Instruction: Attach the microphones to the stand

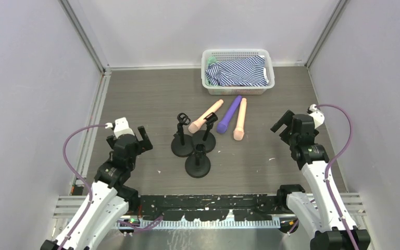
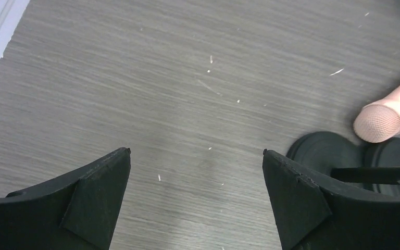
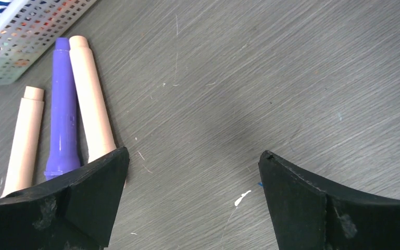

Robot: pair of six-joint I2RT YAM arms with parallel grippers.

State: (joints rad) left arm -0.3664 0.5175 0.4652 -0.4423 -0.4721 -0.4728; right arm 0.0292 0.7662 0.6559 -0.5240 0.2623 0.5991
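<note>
Three mics [image 1: 228, 119]: I saw all of them flat on the table [image 1: 151, 94], between the basket [image 1: 238, 52] and the stands [image 1: 197, 164]; none in a clip yet.
Left pink mic [image 1: 207, 114]: slanted, head toward me, right by the clip of the rear stand; I couldn't tell if they touched.
Purple mic [image 1: 231, 111]: middle of the row, head toward me, handle end near the basket.
Right pink mic [image 1: 240, 119]: lay close against the purple mic at the handle end, with its head nearest me of the three.
Stands: three, black, with round bases bunched together left of the mic heads, each with an upright post and clip.
Basket: white, at the far edge, held a striped cloth [image 1: 238, 71].
Left gripper [image 2: 196, 156]: fingers were spread wide with nothing between them; it sat over bare table, left of the stands.
Right gripper [image 3: 194, 156]: fingers were spread wide too, empty; it sat over bare table to the right of the mics, apart from them.
</note>
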